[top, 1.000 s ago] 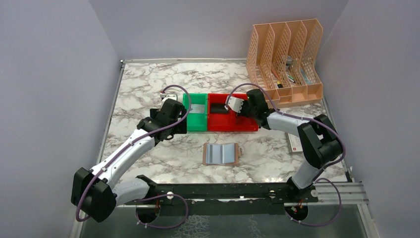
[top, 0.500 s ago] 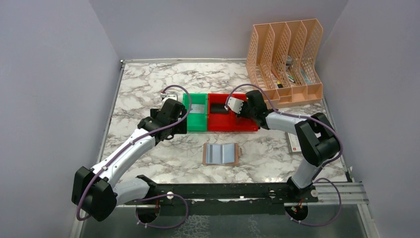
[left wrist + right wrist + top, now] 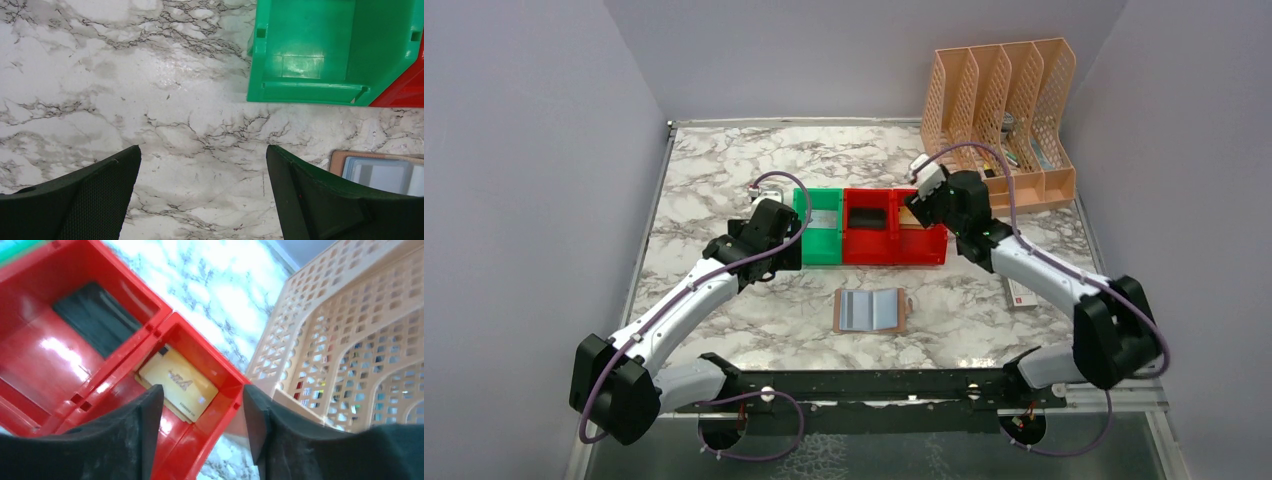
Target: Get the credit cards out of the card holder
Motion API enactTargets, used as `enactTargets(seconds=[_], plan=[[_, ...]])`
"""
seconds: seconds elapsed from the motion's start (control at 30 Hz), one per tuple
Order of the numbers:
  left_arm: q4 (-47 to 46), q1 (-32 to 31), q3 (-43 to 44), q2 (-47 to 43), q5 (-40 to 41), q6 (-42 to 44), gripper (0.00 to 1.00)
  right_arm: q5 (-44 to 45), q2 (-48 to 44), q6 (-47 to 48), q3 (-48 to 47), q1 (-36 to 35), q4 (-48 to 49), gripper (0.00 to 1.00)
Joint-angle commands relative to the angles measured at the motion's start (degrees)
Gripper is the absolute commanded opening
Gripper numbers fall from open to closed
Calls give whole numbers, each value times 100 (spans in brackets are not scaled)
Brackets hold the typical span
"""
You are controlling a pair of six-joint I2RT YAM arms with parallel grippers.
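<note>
Marble-patterned white tabletop (image 3: 724, 170) with one peach mesh file organiser (image 3: 999, 110), four slots, at its far right corner. Three open plastic bins sit touching in a row mid-table: one green bin (image 3: 822, 248), a middle red bin (image 3: 869, 250) and an end red bin (image 3: 927, 245). One brown bifold card holder (image 3: 871, 310) lies open on the marble near them, pale blue lining up. Three cards lie outside it, one per bin: silver-grey card (image 3: 825, 217), black card (image 3: 869, 217), gold card (image 3: 177, 385). The right wrist view best shows the gold card's face, below the right gripper (image 3: 202, 390), whose fingers are spread and hold nothing. The left gripper (image 3: 202, 150) is spread wide over bare marble.
</note>
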State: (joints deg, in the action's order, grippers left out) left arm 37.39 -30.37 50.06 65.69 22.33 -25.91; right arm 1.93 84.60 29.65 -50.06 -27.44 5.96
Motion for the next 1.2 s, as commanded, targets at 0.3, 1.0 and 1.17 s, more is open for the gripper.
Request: enactTargets(seconds=[0.3, 1.0, 1.17], plan=[[-44, 75, -58, -297, 274, -45, 99, -1574, -1121, -6124, 394, -88, -1482, 65], [-33, 110, -88, -471, 400, -108, 99, 1315, 284, -7338, -159, -3167, -2431, 58], [-36, 119, -84, -448, 389, -107, 99, 1226, 477, -7315, -192, -3250, -2371, 55]])
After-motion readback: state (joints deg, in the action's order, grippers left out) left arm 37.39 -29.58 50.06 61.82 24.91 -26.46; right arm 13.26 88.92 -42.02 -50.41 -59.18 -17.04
